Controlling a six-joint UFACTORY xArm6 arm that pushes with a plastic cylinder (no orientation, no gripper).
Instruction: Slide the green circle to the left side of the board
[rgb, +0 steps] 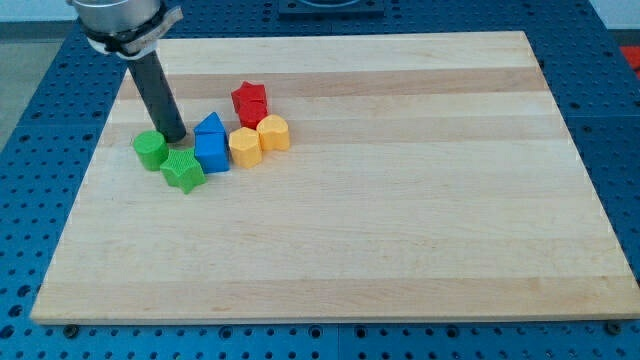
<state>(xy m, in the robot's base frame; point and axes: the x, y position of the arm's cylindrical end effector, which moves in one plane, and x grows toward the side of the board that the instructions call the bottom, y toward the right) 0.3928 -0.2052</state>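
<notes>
Wooden board (400, 250) on a blue perforated bench (30, 200); all blocks cluster in the board's upper left part as the view shows it. Green circle (150, 149) sits near the board's left edge, the leftmost block of the group. My tip (174, 136) is down on the board just at the circle's upper right, touching or nearly so; contact cannot be confirmed. The rod (156, 90) rises from there toward the view's top left, leaning slightly. No jaws on this arm: just the bare rod, holding nothing. Green star (183, 170) lies just below and right of the circle, close to it, and against the lower left of the blue block (211, 143), which looks like a peaked, house-like shape. To the right of blue, a yellow block (244, 147) and a second yellow block (273, 132) stand side by side, touching; exact shapes unclear. Red star (249, 102) is just above the yellow pair, nearest the view's top.
</notes>
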